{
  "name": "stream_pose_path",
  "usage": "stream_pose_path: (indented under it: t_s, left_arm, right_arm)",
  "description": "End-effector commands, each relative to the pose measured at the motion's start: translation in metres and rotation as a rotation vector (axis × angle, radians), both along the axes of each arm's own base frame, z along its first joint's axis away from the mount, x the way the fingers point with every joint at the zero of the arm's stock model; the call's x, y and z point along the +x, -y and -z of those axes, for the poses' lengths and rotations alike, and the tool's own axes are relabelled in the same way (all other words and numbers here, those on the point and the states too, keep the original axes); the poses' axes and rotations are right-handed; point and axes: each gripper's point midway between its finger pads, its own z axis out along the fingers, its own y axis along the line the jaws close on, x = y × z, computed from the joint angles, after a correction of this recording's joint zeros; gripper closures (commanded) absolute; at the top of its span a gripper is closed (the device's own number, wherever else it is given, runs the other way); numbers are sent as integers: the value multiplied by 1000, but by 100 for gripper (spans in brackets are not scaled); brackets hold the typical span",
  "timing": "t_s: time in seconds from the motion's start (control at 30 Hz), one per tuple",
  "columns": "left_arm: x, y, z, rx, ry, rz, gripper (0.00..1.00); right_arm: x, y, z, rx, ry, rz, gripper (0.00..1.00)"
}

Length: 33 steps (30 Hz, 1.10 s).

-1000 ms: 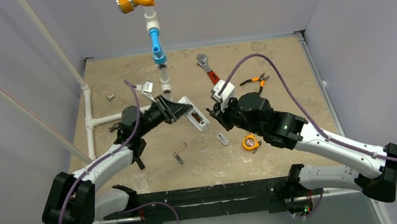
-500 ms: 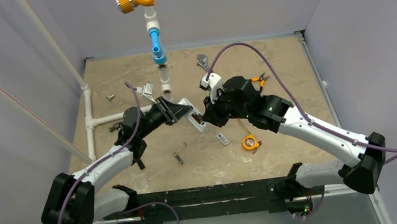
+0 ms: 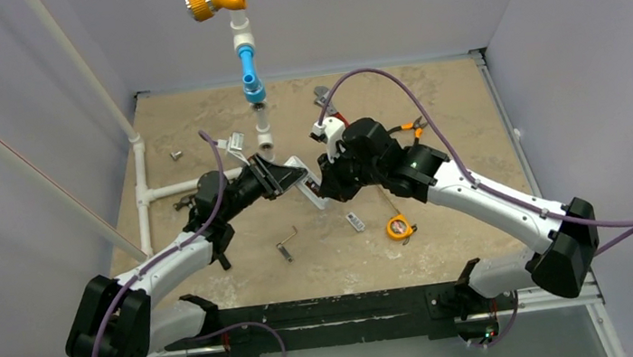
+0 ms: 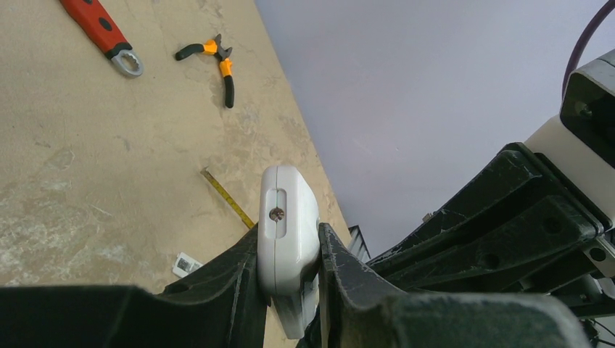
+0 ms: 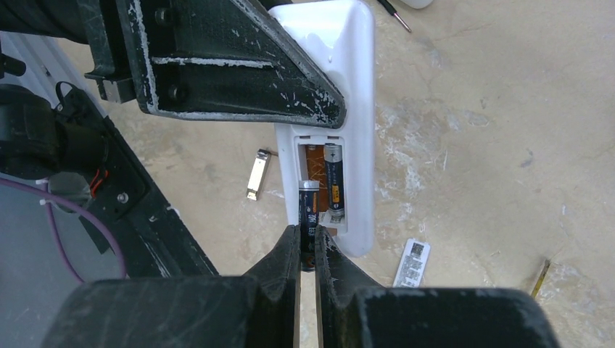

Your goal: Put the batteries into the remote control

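pinching a dark battery [image 5: 308, 217] by its lower end, the right fingers [image 5: 279, 264] are closed on it. its top end sits over the free slot of the open bay in the back of the remote control [image 5: 355, 80]. just beside it, in the next slot, a second battery [image 5: 333, 181] lies seated. beyond the bay, the left fingers [image 4: 232, 283] are clamped on the remote control's front and back faces and hold it above the counter [image 5: 471, 145]. on the counter, a small white labelled tag [image 5: 412, 262] lies just right of the right fingers, and a small silver piece [image 5: 255, 175] lies to their left. farther off, past the left fingers, lie orange-handled pliers [image 4: 217, 58] and a red wrench [image 4: 98, 25].
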Motion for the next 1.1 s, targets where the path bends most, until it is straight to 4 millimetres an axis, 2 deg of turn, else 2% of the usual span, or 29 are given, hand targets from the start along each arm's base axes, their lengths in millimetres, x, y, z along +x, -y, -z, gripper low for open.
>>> stream_pose_path:
  t_s: [0.0, 0.67, 1.07]
  left_arm:
    - [0, 1, -12, -36, 36, -2, 100]
    - [-3, 2, -11, -55, 16, 9, 100]
    - [-2, 8, -7, -135, -38, 38, 100]
  right_arm:
    - [2, -8, -21, 57, 7, -2, 100]
    - [15, -13, -4, 30, 8, 27, 100]
    - [24, -14, 3, 6, 23, 48, 100]
